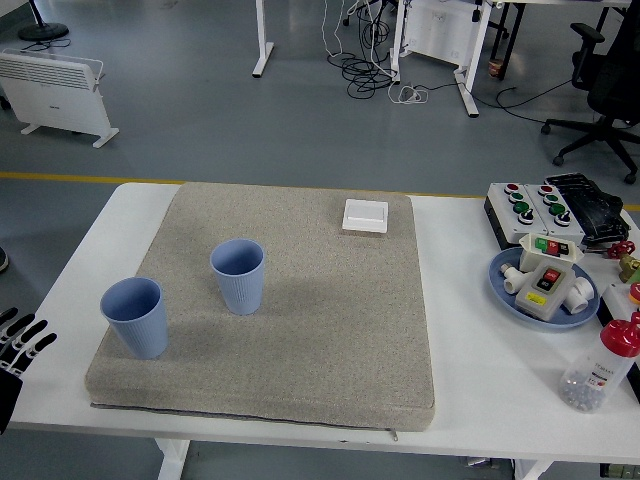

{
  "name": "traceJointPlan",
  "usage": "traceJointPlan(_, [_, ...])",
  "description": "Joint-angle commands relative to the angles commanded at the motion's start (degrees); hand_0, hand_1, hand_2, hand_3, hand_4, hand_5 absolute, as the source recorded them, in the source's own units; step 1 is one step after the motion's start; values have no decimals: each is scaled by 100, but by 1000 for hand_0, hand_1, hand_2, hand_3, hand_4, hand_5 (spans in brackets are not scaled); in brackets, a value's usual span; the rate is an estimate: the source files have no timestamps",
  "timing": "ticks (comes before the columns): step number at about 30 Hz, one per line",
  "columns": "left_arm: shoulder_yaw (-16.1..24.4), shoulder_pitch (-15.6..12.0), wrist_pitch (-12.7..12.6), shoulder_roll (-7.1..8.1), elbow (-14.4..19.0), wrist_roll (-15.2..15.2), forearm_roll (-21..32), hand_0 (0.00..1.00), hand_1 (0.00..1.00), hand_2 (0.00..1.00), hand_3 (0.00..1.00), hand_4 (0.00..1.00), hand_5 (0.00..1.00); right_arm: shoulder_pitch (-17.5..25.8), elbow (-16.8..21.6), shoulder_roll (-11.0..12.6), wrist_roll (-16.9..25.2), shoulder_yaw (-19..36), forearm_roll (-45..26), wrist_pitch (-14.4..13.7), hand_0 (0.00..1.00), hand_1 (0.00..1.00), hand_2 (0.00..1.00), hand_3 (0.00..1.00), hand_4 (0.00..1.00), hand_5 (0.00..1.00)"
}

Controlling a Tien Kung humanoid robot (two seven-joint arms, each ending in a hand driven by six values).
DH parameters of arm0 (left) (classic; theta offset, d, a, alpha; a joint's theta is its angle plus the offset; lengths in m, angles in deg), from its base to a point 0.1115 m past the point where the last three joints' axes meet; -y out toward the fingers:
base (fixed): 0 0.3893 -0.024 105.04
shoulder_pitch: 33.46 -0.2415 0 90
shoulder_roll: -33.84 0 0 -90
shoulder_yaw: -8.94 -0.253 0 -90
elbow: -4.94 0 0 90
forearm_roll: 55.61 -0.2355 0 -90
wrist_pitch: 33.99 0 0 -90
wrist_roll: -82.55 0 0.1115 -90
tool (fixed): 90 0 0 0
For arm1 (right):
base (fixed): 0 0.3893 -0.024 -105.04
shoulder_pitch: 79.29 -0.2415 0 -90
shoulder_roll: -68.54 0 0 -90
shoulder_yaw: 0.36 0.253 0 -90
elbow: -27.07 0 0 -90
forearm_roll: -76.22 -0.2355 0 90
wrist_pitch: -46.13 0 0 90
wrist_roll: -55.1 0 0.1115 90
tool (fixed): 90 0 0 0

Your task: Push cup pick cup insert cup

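Note:
Two blue ribbed cups stand upright on a grey-beige mat (300,330). One cup (135,316) is near the mat's left front edge. The other cup (238,275) stands a little behind and to the right of it, apart from it. My left hand (22,340) shows at the picture's left edge, over the table's near left corner. Its fingers are spread and hold nothing. It is well left of the nearer cup. My right hand is not in view.
A small white square box (365,215) lies at the mat's back right. At the table's right are control boxes with coloured buttons (530,205), a blue plate (503,288) with a button box, and a red-capped clear bottle (600,368).

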Motion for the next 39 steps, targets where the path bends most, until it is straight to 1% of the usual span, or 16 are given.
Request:
traceJointPlan(1, [-53,-15,-17,12,12,72,-129,586,566,518,497,612,998,-4,0,1,1,1,0,0,725,645,649,577,126,472])
traceJointPlan(2, [-95,-26,-29,20,20,129,-203,586,566,518,497,612,998,-6,0,2,1,2,0,0,725,645,649,577,126,472])
traceJointPlan(4, [-244,-56,-73,41,32,341,-600,586,566,518,497,612,998,-14,0,4,3,9,-2,-1,725,645,649,577,126,472])
traceJointPlan(6, [-317,-66,-93,48,26,443,-859,586,566,518,497,612,998,-16,0,4,3,12,-2,-1,725,645,649,577,126,472])
traceJointPlan(7, [-467,-75,-121,58,-7,581,-1027,586,566,518,497,612,998,-17,0,4,4,14,-2,-1,725,645,649,577,126,472])
traceJointPlan(11, [-697,-67,-127,53,-89,689,-1261,581,555,514,484,607,998,-15,0,2,7,20,-4,-1,724,646,647,577,126,472])
traceJointPlan(15, [-826,-61,-142,60,-115,776,-1372,581,559,511,483,606,998,-10,0,1,11,21,-13,-2,724,646,648,577,126,471])
traceJointPlan(18, [-888,-37,-156,76,-119,777,-1491,581,559,511,483,606,998,-8,0,1,12,22,-16,-2,724,646,648,577,126,471])
traceJointPlan(21, [-961,94,-170,72,-162,659,-1718,579,560,512,485,606,998,-12,0,1,12,27,-10,-2,724,646,647,576,125,470])
traceJointPlan(24, [-1087,340,-153,79,-351,533,-1871,579,560,512,485,606,998,-12,0,-6,10,43,-9,-8,724,646,647,576,125,470])
traceJointPlan(25, [-1100,366,-150,81,-372,526,-1882,579,560,512,485,606,998,-12,0,-6,10,44,-9,-8,724,646,647,576,125,470])
traceJointPlan(29, [-1289,682,-130,246,-614,498,-1948,584,563,512,485,605,998,-4,0,-11,11,33,-47,-10,724,645,647,577,125,470])
traceJointPlan(32, [-1402,830,-122,381,-729,459,-1962,585,560,511,485,598,998,-3,0,-10,10,36,-45,-10,724,645,647,577,124,468])
traceJointPlan(34, [-1443,887,-118,429,-800,442,-1961,585,560,511,485,598,998,0,0,-10,11,35,-55,-10,724,645,647,577,124,468])
traceJointPlan(39, [-1494,970,-106,415,-1013,478,-1956,582,552,507,481,592,998,3,0,-9,12,37,-62,-11,723,645,647,576,124,468])
